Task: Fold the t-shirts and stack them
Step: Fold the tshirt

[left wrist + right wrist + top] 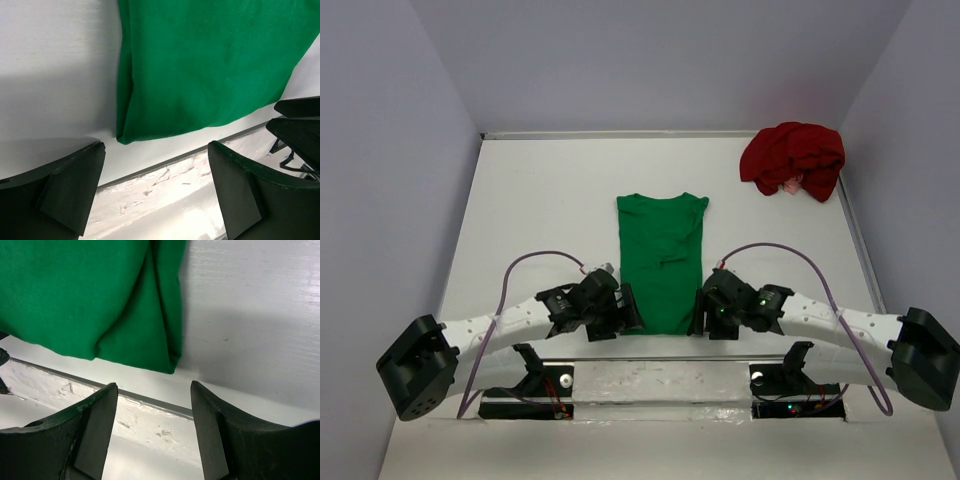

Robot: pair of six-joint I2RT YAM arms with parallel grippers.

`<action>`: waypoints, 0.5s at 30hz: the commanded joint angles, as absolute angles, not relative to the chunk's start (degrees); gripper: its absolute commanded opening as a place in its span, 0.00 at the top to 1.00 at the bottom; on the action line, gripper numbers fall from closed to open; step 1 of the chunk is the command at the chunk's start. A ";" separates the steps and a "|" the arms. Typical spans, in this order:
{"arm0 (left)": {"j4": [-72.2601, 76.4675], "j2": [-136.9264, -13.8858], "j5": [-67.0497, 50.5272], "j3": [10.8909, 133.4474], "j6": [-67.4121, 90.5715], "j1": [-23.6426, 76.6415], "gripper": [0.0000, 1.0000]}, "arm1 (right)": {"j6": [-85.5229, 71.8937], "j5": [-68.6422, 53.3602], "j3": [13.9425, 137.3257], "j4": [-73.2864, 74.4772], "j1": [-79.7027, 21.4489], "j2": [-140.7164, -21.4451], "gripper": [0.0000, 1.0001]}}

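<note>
Find green t-shirt flat on the bench, folded lengthwise into a narrow strip, hem toward the near edge. Find dark red t-shirt crumpled in a heap at the far right corner, well apart. Record left end effector fully spread and right end effector wide apart, each just beside a hem corner, gripping nothing. Judge cloth light, limp, prone to sagging and unfolding; recommend pinching both hem corners through all layers and lifting together. From the top view alone, get whole layout and the dark red t-shirt; from wrist views alone, get doubled layers at the folded side edges and the bench's near lip just past the hem.
</note>
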State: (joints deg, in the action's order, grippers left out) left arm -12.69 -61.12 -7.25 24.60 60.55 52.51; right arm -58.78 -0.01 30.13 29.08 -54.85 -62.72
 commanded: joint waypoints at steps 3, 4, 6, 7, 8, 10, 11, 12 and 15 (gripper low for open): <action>-14.33 -66.35 -3.69 26.45 59.15 52.91 0.01 | -59.50 2.81 31.02 28.30 -55.46 -64.42 0.34; -14.33 -66.62 -3.60 26.63 59.06 52.91 0.01 | -59.50 2.99 31.20 28.39 -55.46 -64.95 0.34; -14.33 -67.06 -3.52 26.98 58.62 52.91 0.02 | -59.41 3.08 31.29 27.86 -55.46 -65.47 0.34; -14.33 -67.15 -3.60 26.98 58.54 52.91 0.04 | -59.50 3.08 31.29 27.77 -55.46 -65.83 0.34; -14.33 -67.15 -3.60 26.98 58.45 52.91 0.06 | -59.76 3.16 31.20 27.77 -55.46 -66.61 0.34; -14.24 -67.41 -3.69 27.07 58.27 52.91 0.15 | -59.94 3.08 31.03 26.72 -55.46 -67.23 0.35; -14.33 -67.67 -3.52 27.16 58.18 52.91 0.17 | -59.85 3.16 30.85 26.37 -55.46 -67.50 0.36; -14.50 -67.76 -3.43 27.33 58.10 52.82 0.19 | -59.68 3.25 30.76 25.58 -55.46 -68.11 0.36; -14.33 -68.03 -3.52 27.16 58.18 52.82 0.30 | -58.72 4.13 31.64 25.05 -55.46 -70.22 0.36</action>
State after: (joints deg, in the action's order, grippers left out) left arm -11.27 -66.72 -5.85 27.27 59.46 52.58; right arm -59.13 1.19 30.52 26.83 -54.85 -67.26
